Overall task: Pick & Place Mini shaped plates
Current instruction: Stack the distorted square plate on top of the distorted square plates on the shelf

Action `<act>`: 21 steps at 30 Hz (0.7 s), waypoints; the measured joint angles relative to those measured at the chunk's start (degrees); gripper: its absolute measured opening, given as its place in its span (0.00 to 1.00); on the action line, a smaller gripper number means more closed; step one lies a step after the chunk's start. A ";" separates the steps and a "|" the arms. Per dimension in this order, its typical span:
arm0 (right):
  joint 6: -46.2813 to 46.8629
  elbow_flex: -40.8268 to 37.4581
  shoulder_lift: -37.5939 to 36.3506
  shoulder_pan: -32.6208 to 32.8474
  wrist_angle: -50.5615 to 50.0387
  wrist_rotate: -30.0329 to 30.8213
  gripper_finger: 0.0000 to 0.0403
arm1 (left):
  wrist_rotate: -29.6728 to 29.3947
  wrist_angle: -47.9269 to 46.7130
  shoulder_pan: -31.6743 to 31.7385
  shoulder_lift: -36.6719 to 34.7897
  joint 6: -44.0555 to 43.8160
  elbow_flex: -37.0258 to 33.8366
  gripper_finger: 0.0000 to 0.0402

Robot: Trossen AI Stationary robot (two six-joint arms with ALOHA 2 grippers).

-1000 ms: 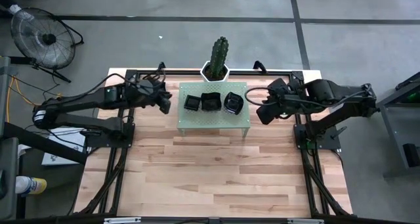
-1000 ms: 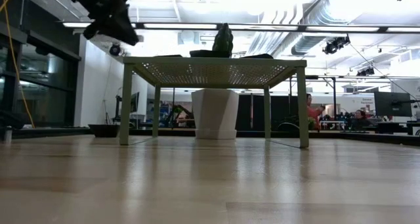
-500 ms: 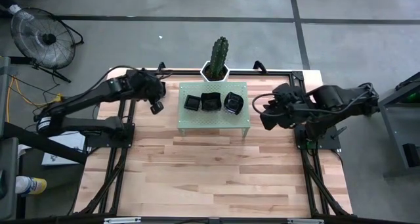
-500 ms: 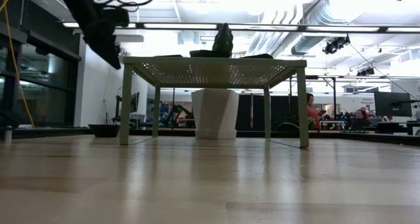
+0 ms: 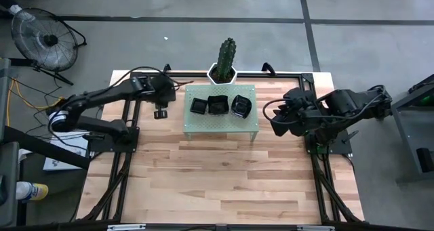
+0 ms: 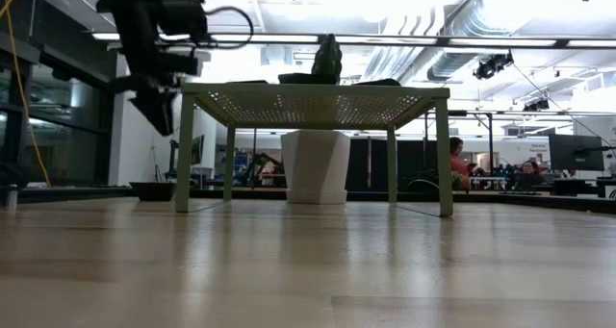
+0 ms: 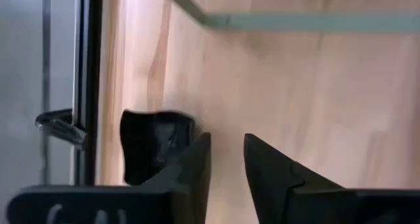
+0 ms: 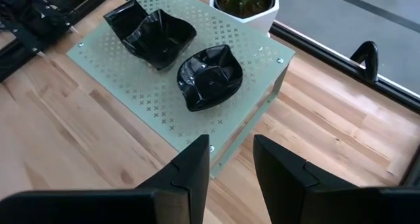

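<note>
Three black mini shaped plates [image 5: 198,106] [image 5: 217,105] [image 5: 241,106] sit in a row on the pale green perforated stand [image 5: 220,124]. The right wrist view shows the wavy plate nearest that arm [image 8: 210,76] and others behind it [image 8: 154,35]. My left gripper [image 5: 161,113] hangs left of the stand, pointing down, above the wood [image 6: 162,126]. Its fingers stand slightly apart with only wood between them [image 7: 226,161]. Another black plate [image 7: 154,145] shows beside one finger, near the frame rail. My right gripper [image 5: 277,126] hovers open right of the stand. My left gripper is well above the black plate on the table. One finger hides part of the plate, but they do not touch. Nothing lies between the two fingers.
A cactus in a white pot [image 5: 222,70] stands behind the stand at the table's far edge. Black frame rails [image 5: 137,116] [image 5: 306,133] run along both sides. Bare wood [image 5: 217,183] fills the near half of the table. People show in the room beyond.
My left gripper has drawn away from the stand's left edge, sunk lower beside it, and rolled about its own axis. My right gripper has drifted a little toward the table's near edge. The plates on the stand have stayed put.
</note>
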 joint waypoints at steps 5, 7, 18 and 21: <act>0.04 -0.02 -0.20 -0.13 -1.37 0.85 0.28 | -5.07 -0.25 0.00 5.70 2.96 0.00 0.33; 0.04 -0.02 -0.29 -0.13 -1.48 1.27 0.28 | -7.47 -0.03 0.00 7.91 3.17 0.00 0.37; 2.20 -0.02 -1.05 -0.13 -3.57 1.72 0.28 | -6.04 3.30 2.96 11.95 5.87 -1.49 0.41; 2.19 -0.02 -1.07 -0.11 -3.52 1.70 0.28 | -3.14 3.76 6.64 11.91 6.01 -1.70 0.41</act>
